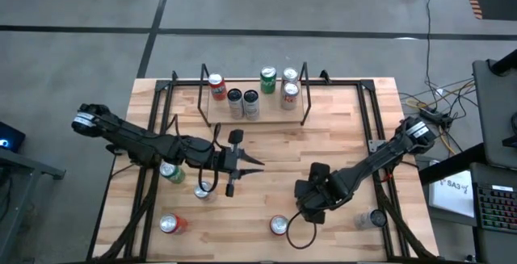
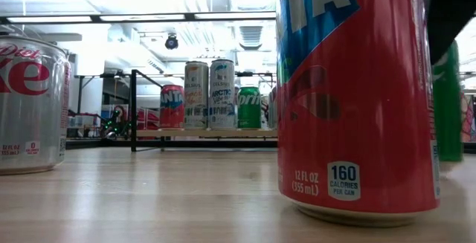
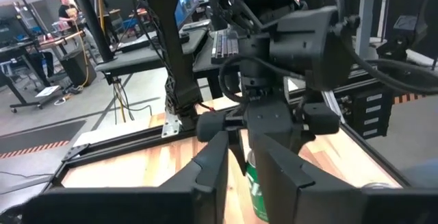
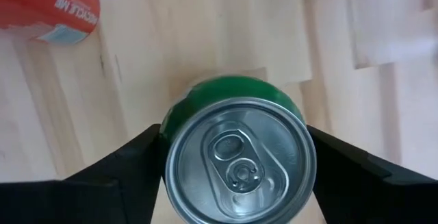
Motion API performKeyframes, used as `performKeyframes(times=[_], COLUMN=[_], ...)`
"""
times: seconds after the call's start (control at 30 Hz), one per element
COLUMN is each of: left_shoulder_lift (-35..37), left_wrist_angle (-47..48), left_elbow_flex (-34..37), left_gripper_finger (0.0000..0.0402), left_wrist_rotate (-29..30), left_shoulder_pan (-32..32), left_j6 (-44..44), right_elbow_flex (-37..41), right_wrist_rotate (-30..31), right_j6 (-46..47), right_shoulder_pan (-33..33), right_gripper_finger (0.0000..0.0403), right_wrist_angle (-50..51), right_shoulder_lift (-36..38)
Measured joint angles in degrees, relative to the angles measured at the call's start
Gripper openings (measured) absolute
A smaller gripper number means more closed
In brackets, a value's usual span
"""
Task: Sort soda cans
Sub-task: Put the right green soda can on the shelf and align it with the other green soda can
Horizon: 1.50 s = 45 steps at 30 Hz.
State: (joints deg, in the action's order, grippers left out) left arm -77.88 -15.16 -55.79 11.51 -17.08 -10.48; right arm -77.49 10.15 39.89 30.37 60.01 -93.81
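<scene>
- On the left of the worktop (image 1: pixel 266 179), three soda cans are waiting unsorted — a green can (image 1: pixel 170 171) and a silver can (image 1: pixel 203 189) under the left arm, and a red can (image 1: pixel 170 224) near the front edge, all upright.
- The left claw (image 1: pixel 242 163) is hovering over bare wood at mid-table, fingers nearly clenched and grasping nothing.
- At the back, six cans (image 1: pixel 252 94) are standing inside the black wire rack (image 1: pixel 305 94) — red, two dark, green, two pale — so roughly half the job looks done.
- Another red can (image 1: pixel 279 225) is sitting at the front centre.
- The right claw (image 1: pixel 313 199) is straddling a second green can (image 4: pixel 236 152), fingers on either side and closing in; a firm grip cannot be confirmed. That can is standing upright, long axis vertical, pull-tab top facing up.
- A pale can (image 1: pixel 373 218) is waiting at far right.
</scene>
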Motion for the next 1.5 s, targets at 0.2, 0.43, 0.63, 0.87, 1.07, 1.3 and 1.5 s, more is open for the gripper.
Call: performKeyframes(times=[0.2, 0.43, 0.63, 0.87, 1.07, 1.3, 1.5], left_shoulder_lift=[-0.03, -1.75, -5.83, -11.15, -11.31, -9.77, -5.41], left_wrist_angle=[1.47, 0.85, 0.63, 0.66, 0.59, 4.07, 10.0], left_elbow_flex=[0.0, 0.0, 0.0, -0.49, -0.72, -0.74, -0.74], left_gripper_finger=[0.0142, 0.0262, 0.0326, 0.0342, 0.0339, 0.0339, 0.0339], left_wrist_rotate=[-0.01, 0.27, 0.6, 4.4, 6.61, 7.31, 14.28], left_shoulder_pan=[0.02, 0.04, 0.65, 2.95, 3.74, 4.11, 4.09], left_j6=[0.35, 0.92, 0.68, 0.88, 0.89, -2.53, -4.3], right_elbow_flex=[-1.39, -4.16, -7.35, -11.24, -14.12, -17.45, -19.72], right_wrist_rotate=[5.71, 12.88, 19.15, 23.25, 20.55, 15.89, 14.91], right_j6=[-2.9, -11.58, -23.57, -37.05, -44.6, -51.8, -57.44], right_shoulder_pan=[-0.25, -2.06, -3.79, -5.08, -7.95, -12.31, -18.21], right_gripper_finger=[0.0284, 0.0284, 0.0284, 0.0284, 0.0284, 0.0284, 0.0284], right_wrist_angle=[3.59, 4.11, 3.23, -0.43, -0.33, 0.58, 1.01], right_shoulder_lift=[2.83, 4.52, 4.45, 4.43, 4.43, 4.38, 4.38])
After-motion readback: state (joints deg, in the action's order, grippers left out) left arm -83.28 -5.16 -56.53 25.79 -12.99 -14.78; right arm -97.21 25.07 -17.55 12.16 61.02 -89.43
